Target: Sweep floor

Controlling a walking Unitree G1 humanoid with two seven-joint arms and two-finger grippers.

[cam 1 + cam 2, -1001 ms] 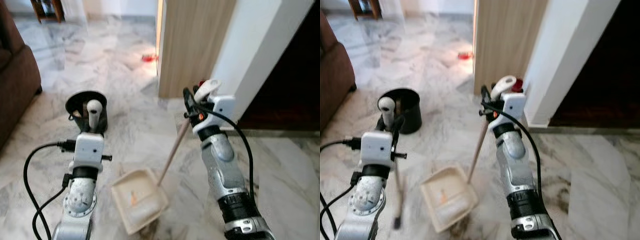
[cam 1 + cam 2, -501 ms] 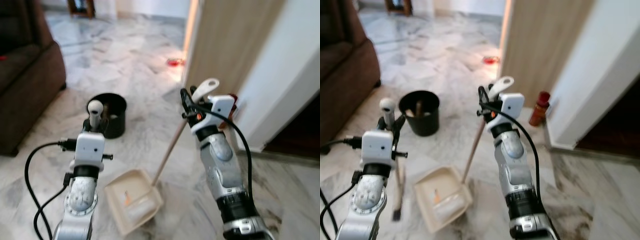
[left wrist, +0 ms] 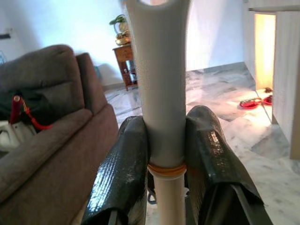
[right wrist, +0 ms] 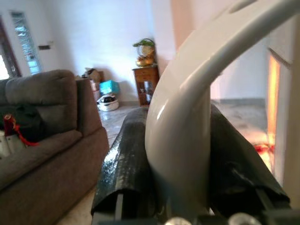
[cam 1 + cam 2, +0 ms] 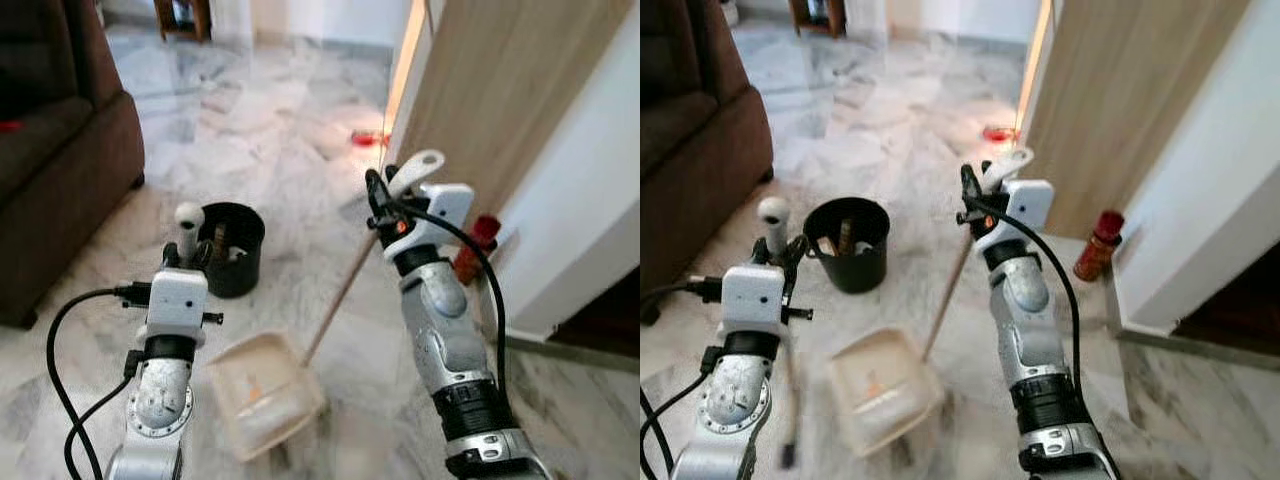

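Note:
My left gripper (image 5: 185,252) is shut on the white top of a broom handle (image 3: 161,84), its black fingers (image 3: 123,168) pressed to either side. The broom's stick runs down to a blurred brush (image 5: 788,455) at floor level. My right gripper (image 5: 384,196) is shut on the curved white grip (image 4: 187,126) of a long wooden dustpan handle (image 5: 340,295). The cream dustpan (image 5: 265,395) lies on the marble floor between my two arms, with a small orange scrap in it.
A black bucket (image 5: 232,262) stands just beyond the left gripper. A brown sofa (image 5: 55,170) fills the left side. To the right are a wooden panel (image 5: 490,90), a white wall and a red bottle (image 5: 1098,245). A red object (image 5: 368,138) lies farther off on open marble floor.
The whole view has shifted as the camera moved: the sofa and bucket now sit further into the picture and the red bottle shows by the wall. Both grippers keep their holds.

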